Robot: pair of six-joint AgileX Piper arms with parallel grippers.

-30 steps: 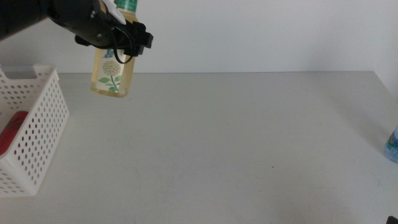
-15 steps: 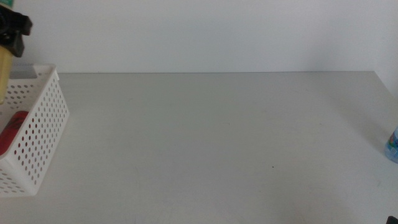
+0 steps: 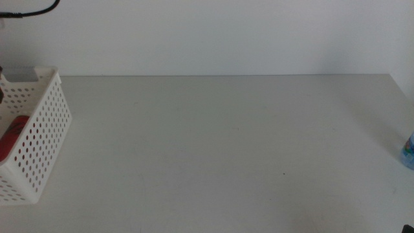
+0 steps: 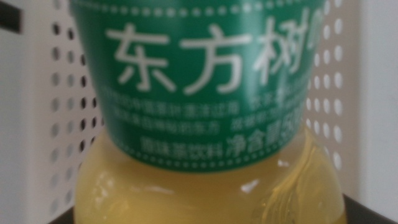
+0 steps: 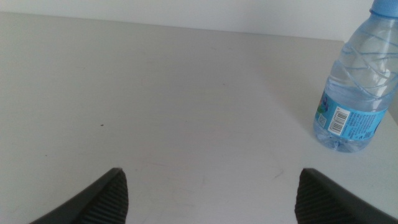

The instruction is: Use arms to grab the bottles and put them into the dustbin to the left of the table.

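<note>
The yellow tea bottle [image 4: 205,124] fills the left wrist view, right up close, w/ its green label and white letters. The white holey dustbin [image 4: 56,112] is just behind it. The left gripper holds the bottle, tho its jaws barely show. In the middle view the dustbin [image 3: 39,129] sits at the bench's [image 3: 226,142] left edge w/ a red soda can [image 3: 13,137] inside. The right gripper [image 5: 211,193] is wide open, holding nothing, low over the bench. The small clear water bottle [image 5: 357,87] stands upright near it, blue label, at the bench's right edge.

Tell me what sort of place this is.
Probably a robot test bench, not a home: a bare grey table against a blank wall, a white perforated dustbin at one end, one small clear bottle standing alone.
</note>
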